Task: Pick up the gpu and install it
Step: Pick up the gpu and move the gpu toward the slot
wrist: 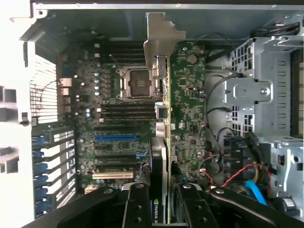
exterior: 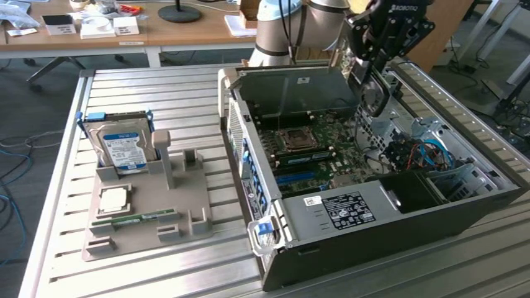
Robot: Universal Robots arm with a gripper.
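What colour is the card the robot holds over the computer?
The gpu: green board, black cooler, silver end bracket; clearest in the wrist view.

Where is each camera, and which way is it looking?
Exterior view: high beside the slatted metal table, looking down at the open black computer case; the pale robot arm and black gripper holding the green gpu card with black fan cooler show.
Wrist view: on the wrist, looking down into the case at the green motherboard; the gripper clamps the gpu edge-on.
Shared: gpu, gripper, case, motherboard.
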